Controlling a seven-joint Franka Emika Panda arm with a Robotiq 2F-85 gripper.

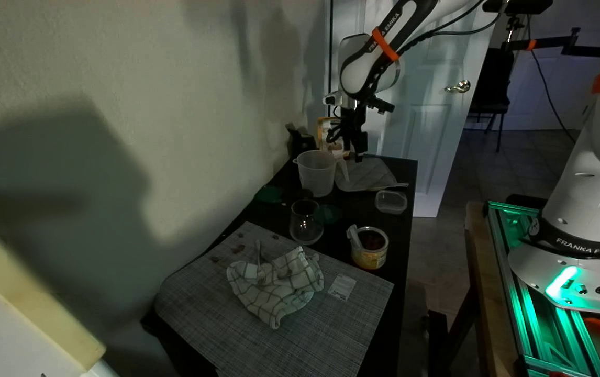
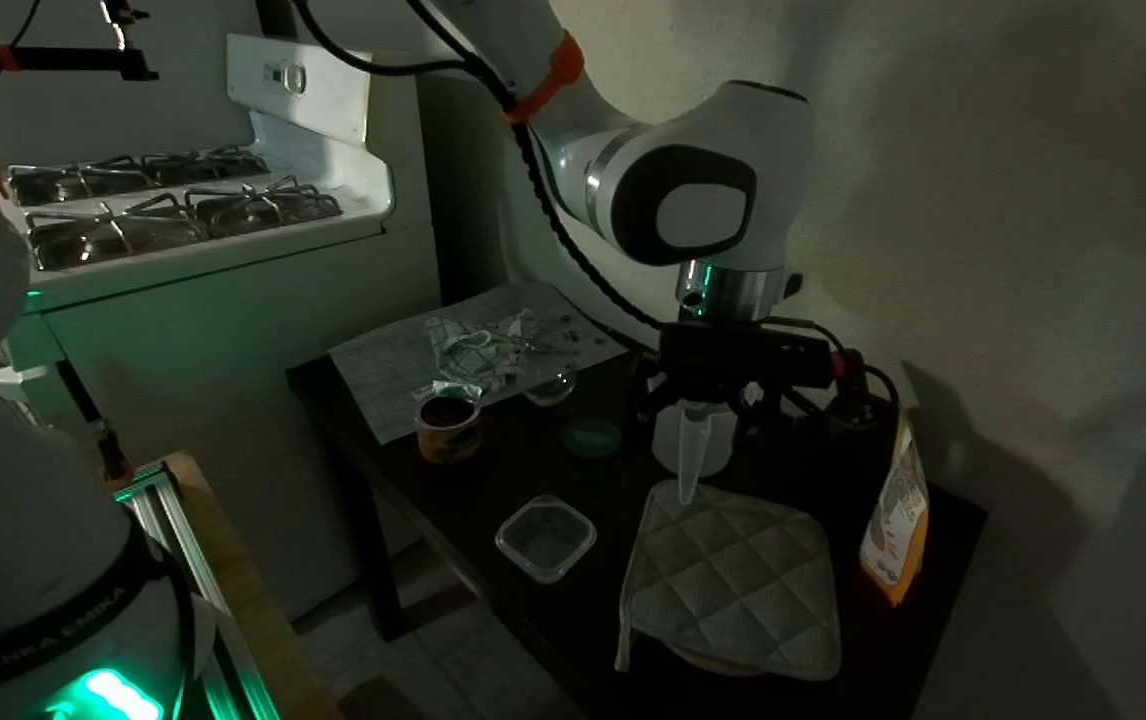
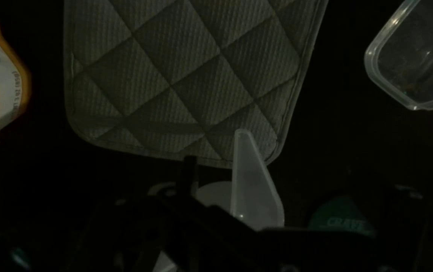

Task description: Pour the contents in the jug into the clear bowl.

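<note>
- One jug (image 1: 317,175) stands upright, handle (image 2: 693,460) toward the pot holder (image 2: 743,585), probably for an easy grasp.
- The gripper (image 2: 701,410) looks spread wide near that handle, apparently holding nothing.
- The clear bowl (image 2: 545,542) sits apart, near the table (image 1: 398,236) edge, perhaps leaving pouring room.

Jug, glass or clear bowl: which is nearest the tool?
The jug: the tool hovers close by its handle, while the glass and clear bowl, both handleless, stand farther off.
</note>
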